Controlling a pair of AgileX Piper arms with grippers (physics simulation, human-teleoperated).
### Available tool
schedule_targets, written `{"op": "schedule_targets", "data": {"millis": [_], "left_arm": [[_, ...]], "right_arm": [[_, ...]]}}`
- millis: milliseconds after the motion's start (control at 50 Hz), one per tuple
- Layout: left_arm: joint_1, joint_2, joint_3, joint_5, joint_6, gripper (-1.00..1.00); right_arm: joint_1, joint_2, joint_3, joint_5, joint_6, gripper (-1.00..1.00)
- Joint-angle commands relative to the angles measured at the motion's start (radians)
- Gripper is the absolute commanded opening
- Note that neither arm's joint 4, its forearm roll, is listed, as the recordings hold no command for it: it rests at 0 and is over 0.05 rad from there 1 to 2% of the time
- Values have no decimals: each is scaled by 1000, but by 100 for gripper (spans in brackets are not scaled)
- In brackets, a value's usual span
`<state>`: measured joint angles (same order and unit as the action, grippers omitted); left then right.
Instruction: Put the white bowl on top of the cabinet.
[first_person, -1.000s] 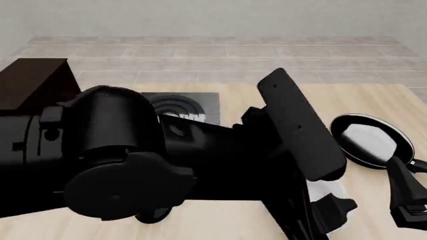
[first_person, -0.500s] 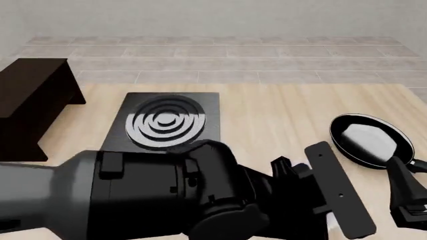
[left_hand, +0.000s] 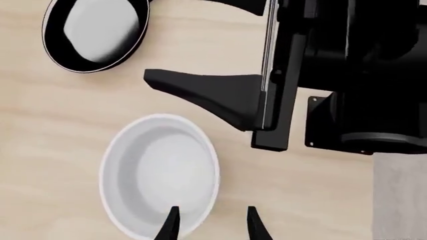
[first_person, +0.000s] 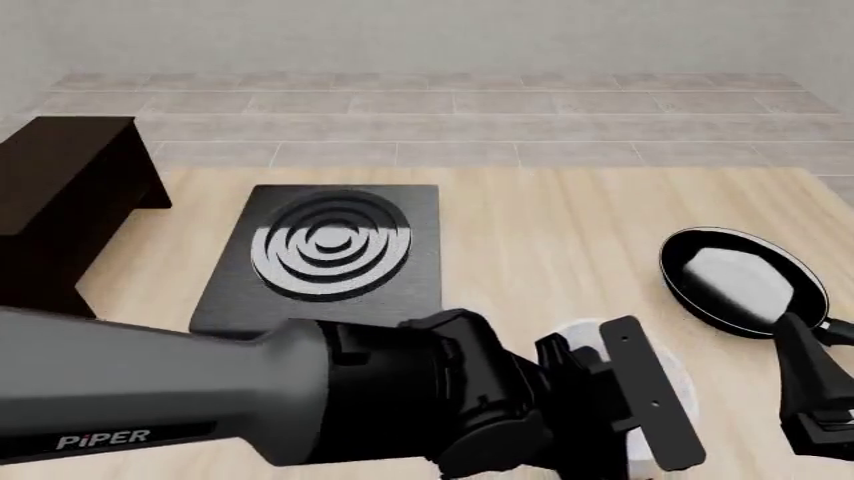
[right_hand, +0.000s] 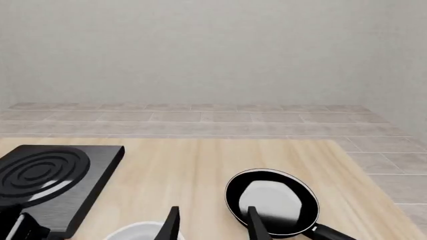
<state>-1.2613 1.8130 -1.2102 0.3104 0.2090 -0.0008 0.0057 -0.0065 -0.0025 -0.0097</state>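
Observation:
The white bowl (left_hand: 159, 175) stands upright on the wooden table, near the front right. In the front view the bowl (first_person: 677, 375) is mostly hidden under my left arm. My left gripper (left_hand: 211, 227) is open and points down, one finger inside the bowl and the other outside its rim. In the front view the left gripper (first_person: 638, 405) covers the bowl. My right gripper (right_hand: 212, 227) is open and empty, and sits at the front right edge in the front view (first_person: 814, 400). The dark cabinet (first_person: 54, 200) stands at the far left.
A black frying pan (first_person: 741, 280) lies to the right, beyond the bowl, and shows in both wrist views (left_hand: 93, 32) (right_hand: 270, 202). A black stove slab with silver rings (first_person: 327, 250) lies between the cabinet and the pan. My right arm (left_hand: 280, 95) stands close beside the bowl.
My left arm has swung down and to the right, off the stove and over the bowl, lower than before. The right arm has not moved.

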Motion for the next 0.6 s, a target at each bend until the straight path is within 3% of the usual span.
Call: {"op": "schedule_targets", "data": {"millis": [20,600], "left_arm": [[38,47,-3,-19,42,100],[24,157,-9,-32,32,100]], "right_arm": [[0,2,1,-3,0,100],[0,2,1,-3,0,100]]}}
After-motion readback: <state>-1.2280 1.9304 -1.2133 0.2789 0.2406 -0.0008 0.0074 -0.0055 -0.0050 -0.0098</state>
